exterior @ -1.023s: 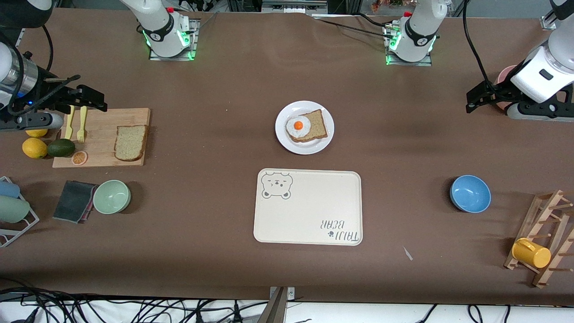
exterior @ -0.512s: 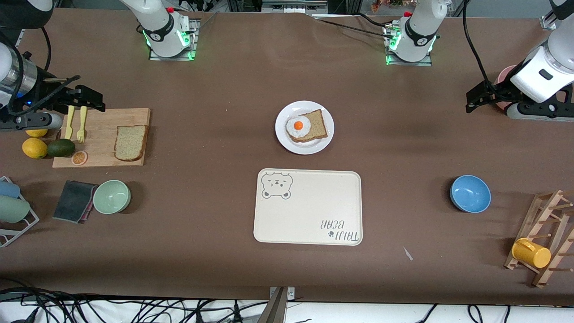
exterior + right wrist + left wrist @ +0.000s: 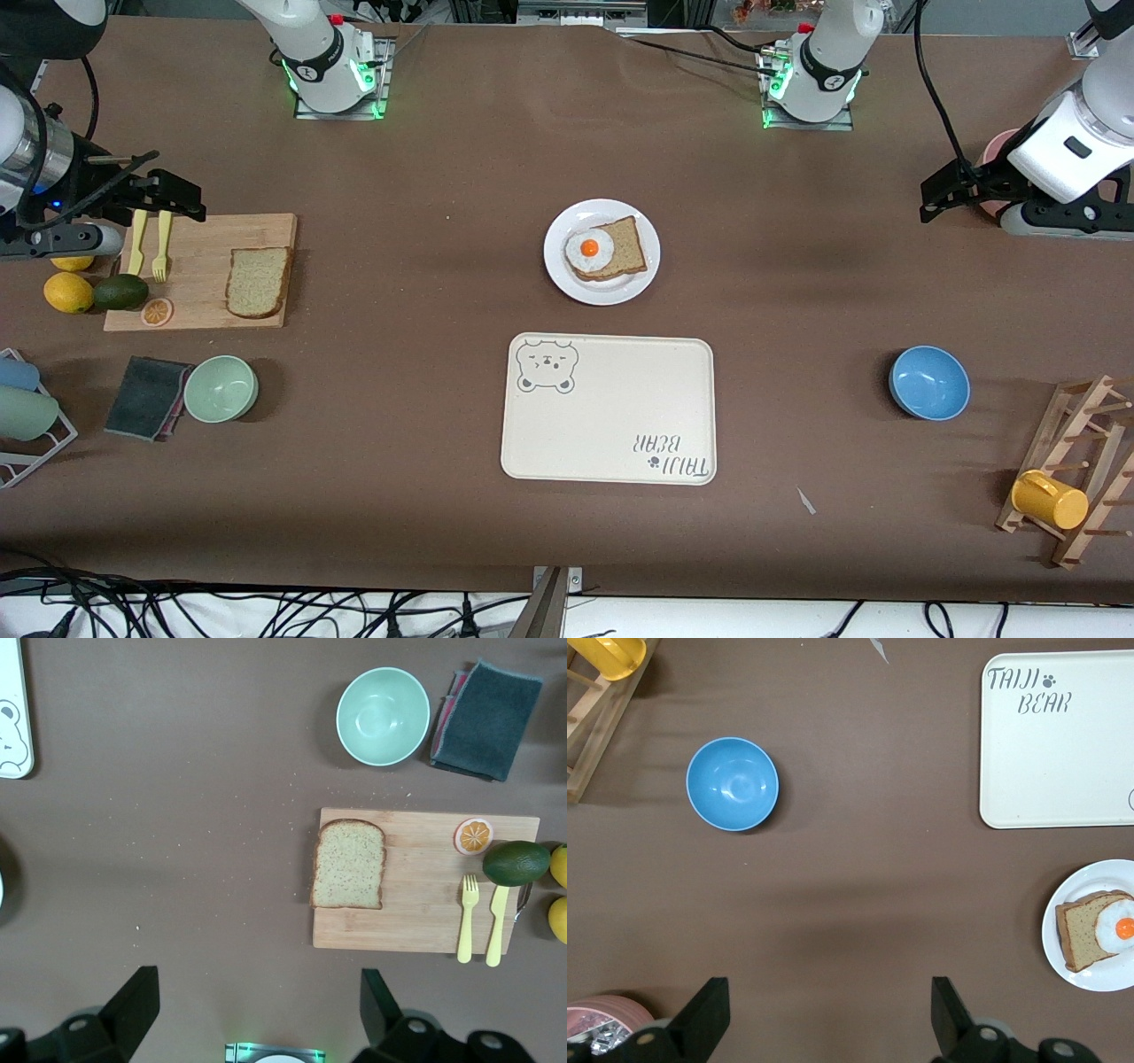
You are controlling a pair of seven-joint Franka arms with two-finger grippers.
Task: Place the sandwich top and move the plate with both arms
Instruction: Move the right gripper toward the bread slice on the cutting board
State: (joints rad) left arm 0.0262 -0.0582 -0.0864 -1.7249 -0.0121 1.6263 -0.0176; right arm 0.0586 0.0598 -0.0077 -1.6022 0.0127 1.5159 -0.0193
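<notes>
Holding unchanged — sandwich top [image 3: 258,282], plate [image 3: 556,266], both arms.

plain bread slice [image 3: 258,282] flat, white plate [image 3: 561,271] mid-table

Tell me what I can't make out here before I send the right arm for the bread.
- Pink thing at the left arm's end: front view, mostly hidden by the left arm; left wrist view, cut by the edge.
- Plate: right wrist view, only a sliver at the edge.
- Rack at the right arm's end: front view, cut off by the edge.
</notes>
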